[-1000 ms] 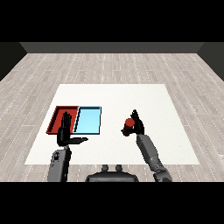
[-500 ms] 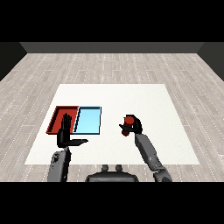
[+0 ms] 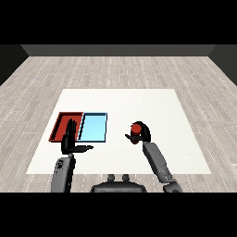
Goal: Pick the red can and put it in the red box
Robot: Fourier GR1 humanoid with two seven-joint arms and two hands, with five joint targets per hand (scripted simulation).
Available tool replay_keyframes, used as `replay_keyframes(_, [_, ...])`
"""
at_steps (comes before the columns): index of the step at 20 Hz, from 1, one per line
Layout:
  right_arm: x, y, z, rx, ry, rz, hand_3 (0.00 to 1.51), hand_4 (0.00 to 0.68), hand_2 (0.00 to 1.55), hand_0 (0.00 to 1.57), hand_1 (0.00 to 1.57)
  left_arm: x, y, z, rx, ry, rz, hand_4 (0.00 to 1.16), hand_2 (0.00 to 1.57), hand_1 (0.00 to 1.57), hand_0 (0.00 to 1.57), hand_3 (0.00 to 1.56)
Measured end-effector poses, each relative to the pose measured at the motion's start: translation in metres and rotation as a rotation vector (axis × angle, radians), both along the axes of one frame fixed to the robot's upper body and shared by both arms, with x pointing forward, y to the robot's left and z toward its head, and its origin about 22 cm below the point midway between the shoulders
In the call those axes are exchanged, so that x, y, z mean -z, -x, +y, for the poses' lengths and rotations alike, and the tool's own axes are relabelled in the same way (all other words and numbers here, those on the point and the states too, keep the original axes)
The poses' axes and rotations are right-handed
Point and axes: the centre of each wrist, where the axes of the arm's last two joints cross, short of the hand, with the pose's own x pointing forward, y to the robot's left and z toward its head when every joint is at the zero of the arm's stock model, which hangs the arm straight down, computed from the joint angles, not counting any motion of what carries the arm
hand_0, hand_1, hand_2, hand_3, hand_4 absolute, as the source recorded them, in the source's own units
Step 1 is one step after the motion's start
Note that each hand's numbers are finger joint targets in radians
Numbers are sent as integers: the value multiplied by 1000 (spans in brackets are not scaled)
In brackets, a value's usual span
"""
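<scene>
White worktop (image 3: pixel 152 106) carries the red can (image 3: pixel 136 130) in the right hand's (image 3: pixel 140 134) curled fingers; the carry toward nine o'clock crosses the blue tray (image 3: pixel 93 127), risking a short drop before the red tray (image 3: pixel 61 123), where the straight-fingered left hand (image 3: pixel 70 141) hangs.

The right robot hand (image 3: pixel 140 133) curls round the red can (image 3: pixel 136 130) mid-tabletop (image 3: pixel 152 102); the red tray (image 3: pixel 61 122) lies near the left edge.

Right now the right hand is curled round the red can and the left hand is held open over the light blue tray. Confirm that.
One detail is wrong. In the head view the black left hand is held open with straight fingers over the flat red tray, not the light blue tray beside it. The rest holds: the black right hand is curled round the small red can.
</scene>
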Motion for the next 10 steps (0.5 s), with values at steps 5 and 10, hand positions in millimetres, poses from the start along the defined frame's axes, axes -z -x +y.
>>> replay_keyframes(5, [-21, 4, 2, 0, -10, -55, 1406, 649, 1435, 1435, 1435, -2, 2, -10, 18, -8, 19, 0, 0, 0, 0, 0])
replay_keyframes(10, [-38, 7, 5, -10, -23, -107, 1416, 651, 1450, 1438, 1438, -6, -3, -32, 71, -29, 32, 0, 0, 0, 0, 0])
